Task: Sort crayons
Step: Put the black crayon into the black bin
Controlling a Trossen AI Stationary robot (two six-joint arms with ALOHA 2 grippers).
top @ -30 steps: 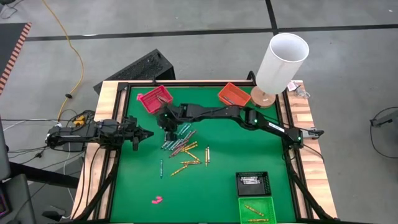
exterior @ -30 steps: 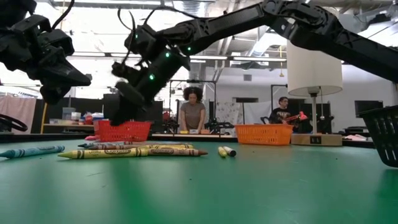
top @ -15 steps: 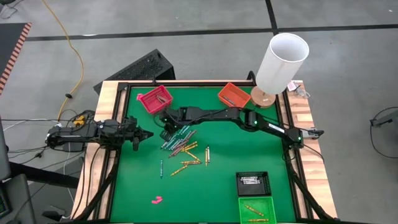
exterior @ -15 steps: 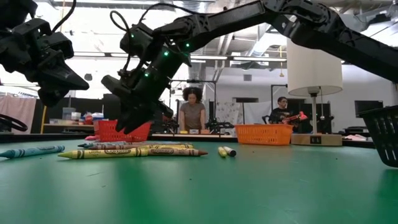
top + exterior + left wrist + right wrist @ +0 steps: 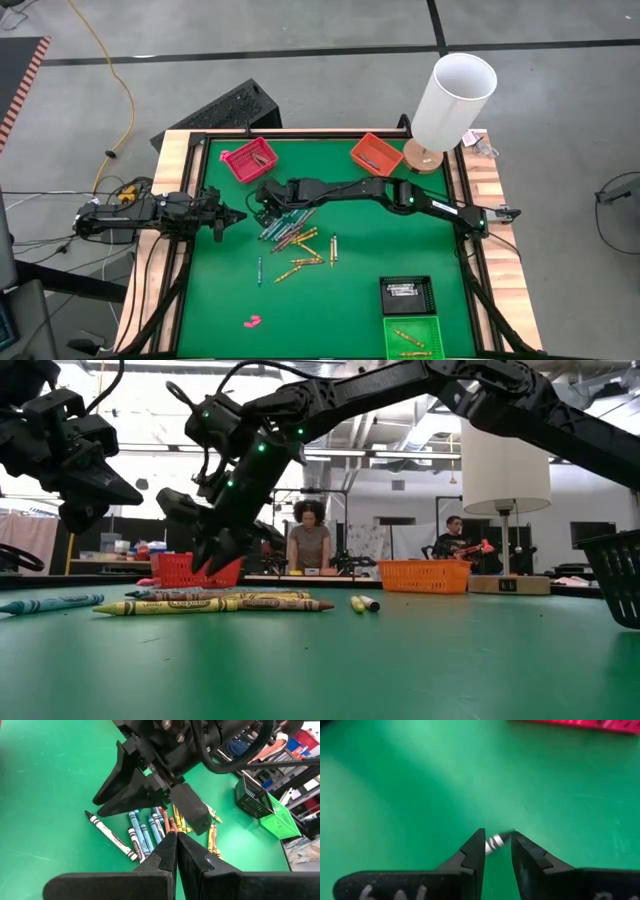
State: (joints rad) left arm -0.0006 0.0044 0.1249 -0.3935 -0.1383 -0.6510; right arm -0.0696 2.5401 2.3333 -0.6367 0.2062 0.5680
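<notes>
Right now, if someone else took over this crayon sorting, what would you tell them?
Left gripper: shut, empty, waiting at the table's left edge.
Right gripper: part open over a crayon, raised between the pile and the red tray.
Crayons: most lie in the pile mid-table; a few are in the green tray.
To do: pick up this crayon, then sort the pile.

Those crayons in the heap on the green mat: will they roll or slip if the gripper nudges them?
Probably. The crayons are thin round sticks lying loose on the smooth mat, so a nudge likely rolls them sideways. They look stiff and light, so crossed ones may pivot or shift together.
</notes>
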